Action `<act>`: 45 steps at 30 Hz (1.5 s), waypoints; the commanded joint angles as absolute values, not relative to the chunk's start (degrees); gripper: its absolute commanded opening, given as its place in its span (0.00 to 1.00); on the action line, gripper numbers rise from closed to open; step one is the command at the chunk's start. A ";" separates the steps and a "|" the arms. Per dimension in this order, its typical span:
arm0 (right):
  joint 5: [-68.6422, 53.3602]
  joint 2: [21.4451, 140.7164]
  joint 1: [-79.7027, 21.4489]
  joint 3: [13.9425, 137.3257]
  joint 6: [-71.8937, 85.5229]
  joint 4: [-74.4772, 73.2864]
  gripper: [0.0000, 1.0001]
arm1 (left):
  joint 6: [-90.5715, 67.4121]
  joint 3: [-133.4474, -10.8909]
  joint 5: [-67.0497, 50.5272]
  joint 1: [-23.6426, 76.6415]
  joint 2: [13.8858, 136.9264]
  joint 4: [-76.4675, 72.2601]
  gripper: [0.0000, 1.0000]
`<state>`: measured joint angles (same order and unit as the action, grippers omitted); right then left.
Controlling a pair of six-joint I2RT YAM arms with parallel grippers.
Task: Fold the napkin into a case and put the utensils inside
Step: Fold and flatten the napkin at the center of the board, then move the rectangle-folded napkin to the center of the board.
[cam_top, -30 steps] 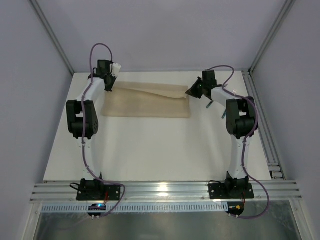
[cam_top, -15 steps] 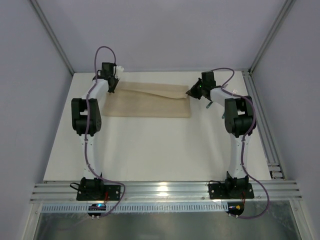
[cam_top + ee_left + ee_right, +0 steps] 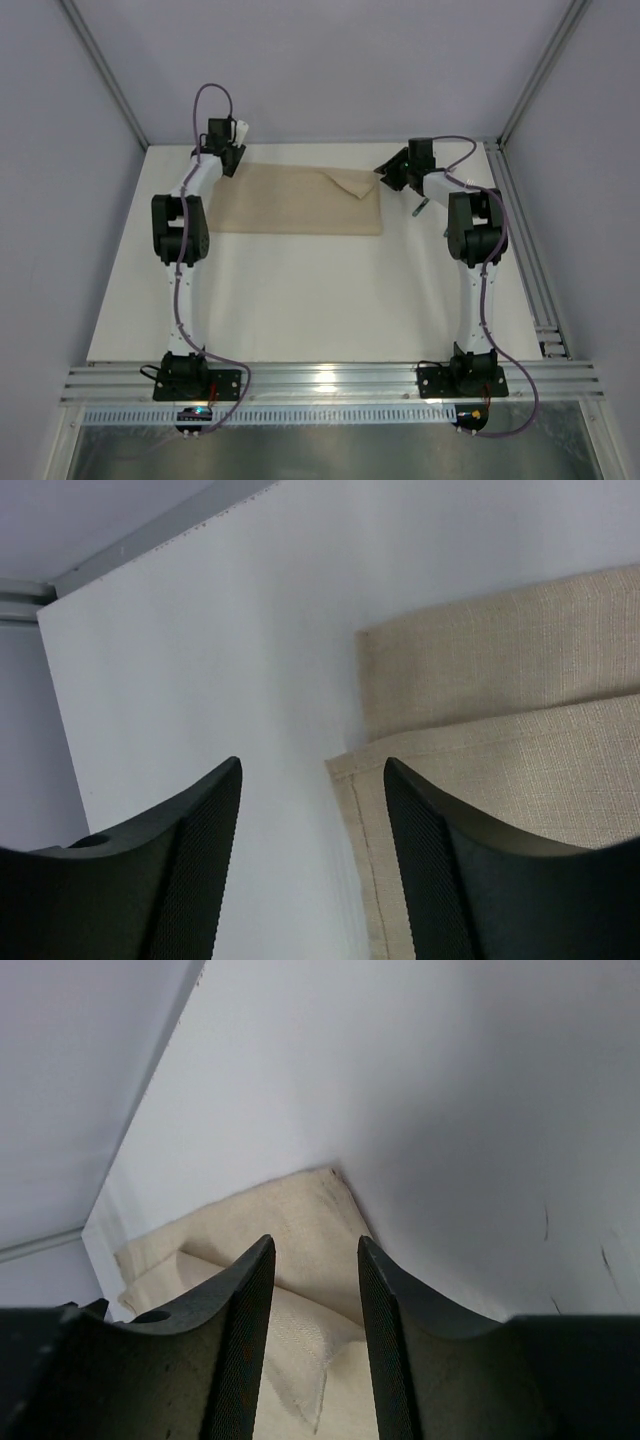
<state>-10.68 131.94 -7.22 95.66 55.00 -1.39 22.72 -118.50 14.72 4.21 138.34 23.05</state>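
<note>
Two arms reach to the far end of the table (image 3: 300, 300) in the top view, one at each upper corner of the napkin (image 3: 290, 205), which lies as a flat oblong toward 12 o'clock. The left gripper (image 3: 228, 162) sits off the cloth's 10 o'clock corner and the right gripper (image 3: 388, 172) off its 2 o'clock corner, likely a paired stance for working a long edge evenly. A small flap (image 3: 352, 184) lies turned over near the right end. Utensils: a teal-handled piece, part of a second one and pale fork tines show beside the right forearm. Left wrist view: left gripper (image 3: 312, 780) has its jaws spread with bare table (image 3: 200, 630) between them; the napkin (image 3: 500, 680) shows two stacked layers at 3 o'clock, untouched. Right wrist view: right gripper (image 3: 315, 1255) stands parted more narrowly and holds nothing; the napkin (image 3: 290, 1200) corner lies beyond, at 12 o'clock, on the table (image 3: 450, 1110). Judgement: fold partly made, pouch not yet formed.
</note>
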 commanded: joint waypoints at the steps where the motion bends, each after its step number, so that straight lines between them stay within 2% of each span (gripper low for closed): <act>1: -10.81 133.24 -6.94 100.54 59.06 1.93 0.43 | 21.62 -125.06 16.35 4.04 139.30 22.05 0.63; 6: -10.11 133.42 -6.42 104.84 57.49 0.36 0.43 | 20.92 -130.34 15.91 3.69 139.66 26.18 0.71; 9: -8.88 129.84 -6.15 106.69 42.18 -7.97 0.43 | 18.38 -129.91 11.18 1.94 136.43 31.62 0.72; 11: -9.31 125.80 -6.06 105.83 35.36 -12.90 0.47 | 15.66 -127.72 6.19 0.80 133.61 38.01 0.71; 14: -9.58 121.04 -5.80 100.39 26.03 -18.98 0.52 | 13.54 -117.80 0.90 -2.81 126.49 42.88 0.69; 17: -13.52 115.94 -5.89 87.41 23.82 -18.90 0.57 | 11.52 -105.67 -5.26 -5.79 120.25 44.74 0.70; 18: -15.10 114.97 -5.89 85.54 23.56 -18.64 0.58 | 10.64 -103.03 -7.45 -6.41 119.10 44.30 0.75; 21: -20.91 114.70 -6.15 79.74 23.73 -16.71 0.59 | 9.15 -95.46 -9.92 -8.08 116.46 42.90 0.80; 26: -25.05 116.98 -7.82 77.43 23.12 -15.47 0.58 | 7.21 -93.34 -11.78 -8.26 118.29 40.34 0.81; 32: -25.05 116.90 -8.88 75.59 22.85 -14.33 0.57 | 5.01 -93.96 -15.46 -8.35 120.50 39.29 0.74; 35: -25.05 116.89 -9.14 74.53 22.59 -14.41 0.54 | 4.48 -94.22 -16.08 -8.44 122.07 39.64 0.63; 36: -25.05 117.07 -9.23 74.36 22.50 -14.50 0.52 | 4.48 -94.48 -16.69 -8.35 122.52 40.68 0.55; 38: -25.22 117.07 -9.40 74.27 22.50 -14.50 0.42 | 4.57 -94.75 -17.57 -8.35 123.48 41.74 0.47; 39: -25.14 116.98 -9.49 74.01 22.41 -14.50 0.37 | 4.74 -94.49 -18.10 -8.35 123.49 42.36 0.39; 40: -24.88 116.72 -9.41 73.74 22.50 -14.50 0.23 | 4.83 -93.70 -18.11 -8.35 123.31 42.36 0.33; 41: -24.18 116.46 -9.49 73.48 22.41 -14.59 0.16 | 5.10 -93.34 -18.11 -8.26 123.14 42.45 0.26; 42: -23.65 116.19 -9.49 72.78 22.33 -14.76 0.10 | 5.45 -92.90 -17.93 -8.26 123.05 42.54 0.04; 43: -23.21 115.32 -9.49 72.16 22.15 -14.94 0.04 | 5.80 -92.47 -17.93 -8.35 122.61 42.71 0.00; 45: -23.11 114.26 -9.49 69.97 21.80 -15.20 0.04 | 7.46 -90.62 -18.37 -8.35 121.56 43.33 0.00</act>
<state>-25.10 116.29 -8.95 73.06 23.24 -12.67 5.52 -92.75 -16.58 -8.25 122.72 41.21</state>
